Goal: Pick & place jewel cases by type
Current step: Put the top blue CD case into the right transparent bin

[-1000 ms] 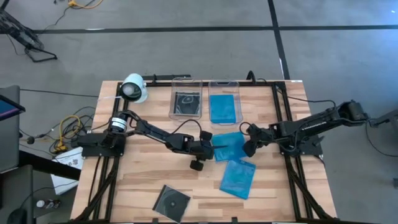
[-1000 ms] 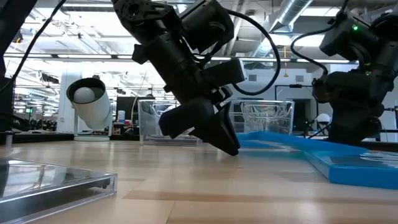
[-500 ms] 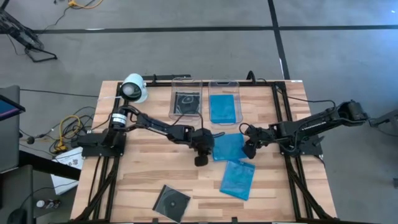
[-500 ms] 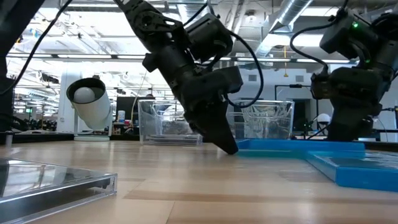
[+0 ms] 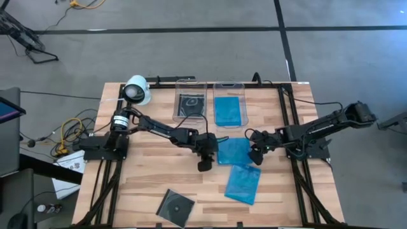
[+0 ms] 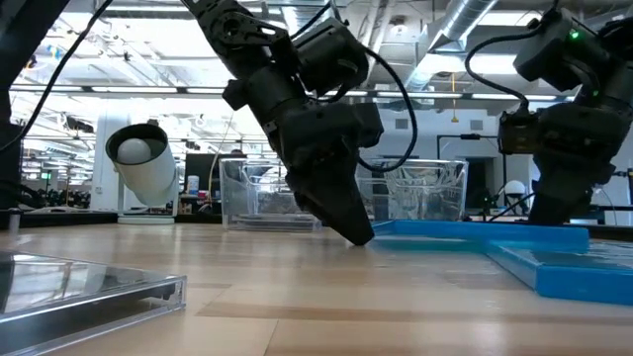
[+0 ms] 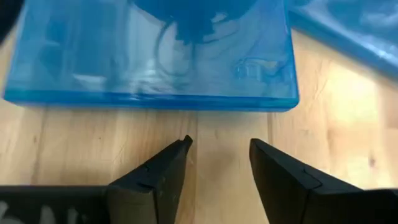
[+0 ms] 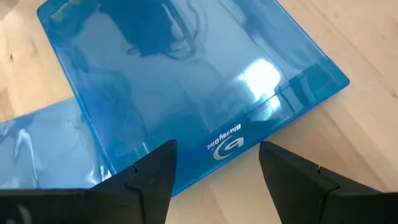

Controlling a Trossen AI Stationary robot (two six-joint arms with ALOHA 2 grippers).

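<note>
Our left gripper [image 5: 205, 157], jaws parted and empty, sits mid-desk just beside the upper blue case [image 5: 234, 150], which lies flat. Our right gripper [image 5: 257, 154], partly open and empty, flanks its other edge, likely ready to lift it toward the blue-stocked tub [image 5: 229, 109] at the far edge.

Two dark, nearly black jointed arms are seen in the high view, the left arm [image 5: 159, 131] left of centre and the right arm [image 5: 318, 127] at the right. A silver ring with dark markings is carried near the left arm's base, at middle left. Thin black cables are looped along both arms, most plainly in the upper half of the low view. A small green light is shown at the upper right there. Each tool is formed of two matte black, wedge-shaped fingers [image 7: 155, 177] with angular, faceted faces.
</note>
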